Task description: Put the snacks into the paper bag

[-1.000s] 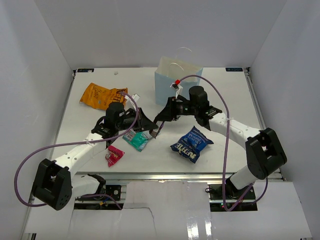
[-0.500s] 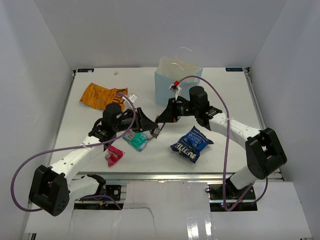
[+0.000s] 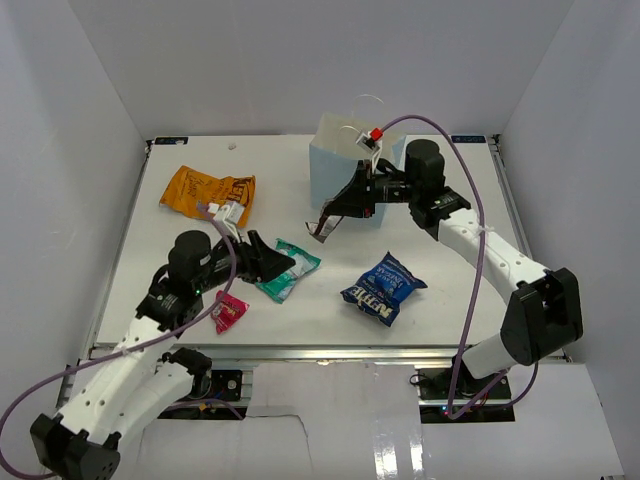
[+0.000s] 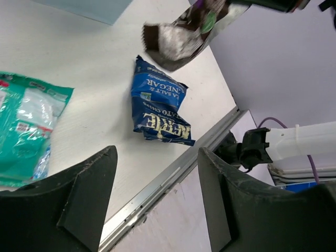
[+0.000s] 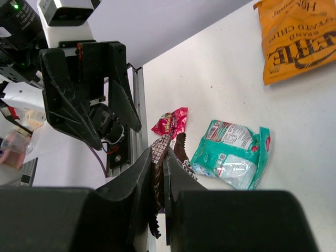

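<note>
My right gripper [image 3: 342,212] is shut on the brown bar [image 3: 326,226] and holds it in the air just in front of the light blue paper bag [image 3: 345,162]. In the right wrist view the bar [image 5: 179,147] is pinched between the shut jaws [image 5: 159,157]. My left gripper [image 3: 272,264] stands open and empty beside the teal-white pouch [image 3: 290,268]. The left wrist view shows that open gripper [image 4: 157,199], the pouch [image 4: 26,131], the blue chip bag [image 4: 160,105] and the bar [image 4: 181,31] above. The pink wrapper [image 3: 230,312] lies near the left arm.
The orange chip bag [image 3: 207,192] lies at the far left of the table. The blue chip bag [image 3: 383,288] lies at the front right, below the right arm. White walls close in the table on three sides, and a metal rail [image 4: 173,173] runs along its near edge.
My left gripper opened, let go of the brown bar and drew back to the near left. My right gripper shut on the bar and carried it up toward the paper bag.
</note>
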You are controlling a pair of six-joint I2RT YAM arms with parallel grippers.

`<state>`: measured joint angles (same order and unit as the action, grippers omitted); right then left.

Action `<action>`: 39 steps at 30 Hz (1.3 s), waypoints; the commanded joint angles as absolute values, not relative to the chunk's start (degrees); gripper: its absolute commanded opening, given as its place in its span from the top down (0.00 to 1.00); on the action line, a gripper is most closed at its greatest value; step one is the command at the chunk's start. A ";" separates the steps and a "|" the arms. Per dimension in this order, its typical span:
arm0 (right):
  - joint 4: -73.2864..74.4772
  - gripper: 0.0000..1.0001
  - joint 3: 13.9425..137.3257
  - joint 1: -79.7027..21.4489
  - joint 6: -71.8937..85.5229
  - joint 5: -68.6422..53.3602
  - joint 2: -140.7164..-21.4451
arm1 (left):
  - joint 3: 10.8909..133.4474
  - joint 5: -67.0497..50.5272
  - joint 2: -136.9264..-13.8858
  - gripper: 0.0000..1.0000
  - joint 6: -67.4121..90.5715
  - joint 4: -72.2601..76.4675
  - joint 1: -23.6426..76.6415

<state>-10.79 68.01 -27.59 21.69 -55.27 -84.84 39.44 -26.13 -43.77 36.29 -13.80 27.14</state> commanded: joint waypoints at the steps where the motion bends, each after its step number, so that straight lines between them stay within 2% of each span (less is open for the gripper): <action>1: -8.18 0.92 73.12 -26.11 16.88 -58.71 -82.44 | 37.27 -17.68 -37.28 0.27 34.98 -22.66 27.33; 9: -5.80 0.92 85.84 -19.79 16.61 -59.85 -83.49 | 34.37 -8.53 -26.46 0.22 37.88 -29.17 27.33; 22: -5.71 0.92 109.06 -11.08 16.44 -53.71 -89.38 | 34.54 -7.21 -26.80 0.21 36.48 -32.34 27.33; 29: -0.45 0.92 112.50 -8.96 7.49 -46.51 -94.04 | 35.94 -6.94 -30.58 0.22 34.98 -32.78 27.33; 39: 7.37 0.92 110.22 -11.33 -4.82 -39.73 -100.98 | 39.11 -6.07 -37.00 0.21 31.20 -33.13 27.33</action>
<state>4.60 110.41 -9.96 2.20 -43.31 -100.97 36.14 -7.22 -36.03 33.39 -33.01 27.14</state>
